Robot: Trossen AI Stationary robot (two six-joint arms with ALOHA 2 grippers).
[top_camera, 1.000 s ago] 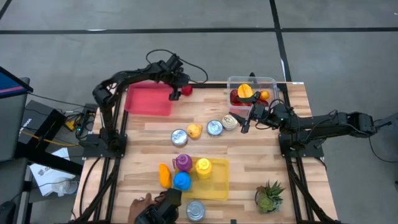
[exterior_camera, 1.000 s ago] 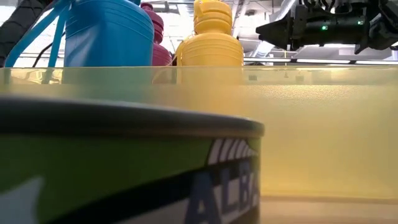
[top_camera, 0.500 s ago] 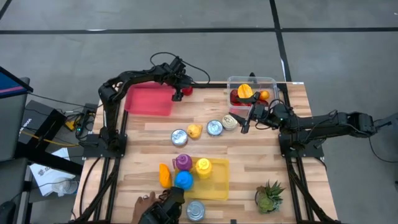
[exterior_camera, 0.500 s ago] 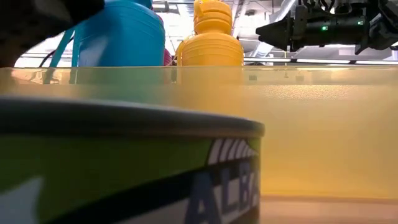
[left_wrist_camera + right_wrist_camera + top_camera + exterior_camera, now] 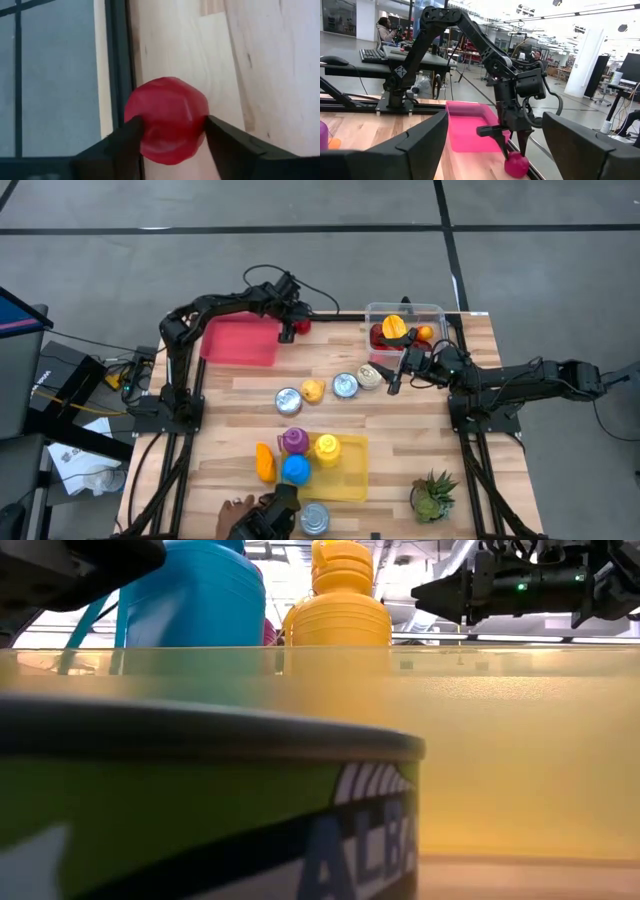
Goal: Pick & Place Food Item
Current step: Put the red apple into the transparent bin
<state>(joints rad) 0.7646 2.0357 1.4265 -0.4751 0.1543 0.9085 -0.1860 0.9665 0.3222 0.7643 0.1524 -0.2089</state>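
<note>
- Since a second ago the left gripper [image 5: 287,332] has lowered a little toward the table and its fingers have drawn in onto the red ball [image 5: 300,325], which stayed put at the far edge of the table [image 5: 420,430], just beside the red tray [image 5: 240,340].
- Left wrist view: both dark fingers [image 5: 120,145] press against the sides of the red ball [image 5: 166,120], which sits on the wood next to the table's dark edge rail.
- Right wrist view: the left gripper [image 5: 512,142] points down over the ball [image 5: 516,164], fingers straddling it, with the pink-red tray [image 5: 470,125] beside it.
- Right gripper [image 5: 394,380] hovers with fingers spread wide and nothing between them, near the clear bin [image 5: 440,315] holding orange and red food pieces.
- Mid-table lie two cans [image 5: 288,401], a yellow item [image 5: 313,390] between them and a pale item [image 5: 369,377] by the right gripper.
- Near the front, a yellow tray [image 5: 350,475] holds a yellow bottle [image 5: 327,448]; a purple bottle [image 5: 295,442], a blue bottle [image 5: 292,471] and an orange piece [image 5: 264,463] sit at its left edge.
- A can [image 5: 314,518] stands at the front edge; a person's hand [image 5: 238,505] and a dark object show beside it.
- A potted plant [image 5: 433,495] sits at the front right corner.
- Low view: the can [image 5: 200,810] fills the foreground, the yellow tray wall [image 5: 500,760] behind it, blue [image 5: 190,595] and yellow [image 5: 338,600] bottles above.
</note>
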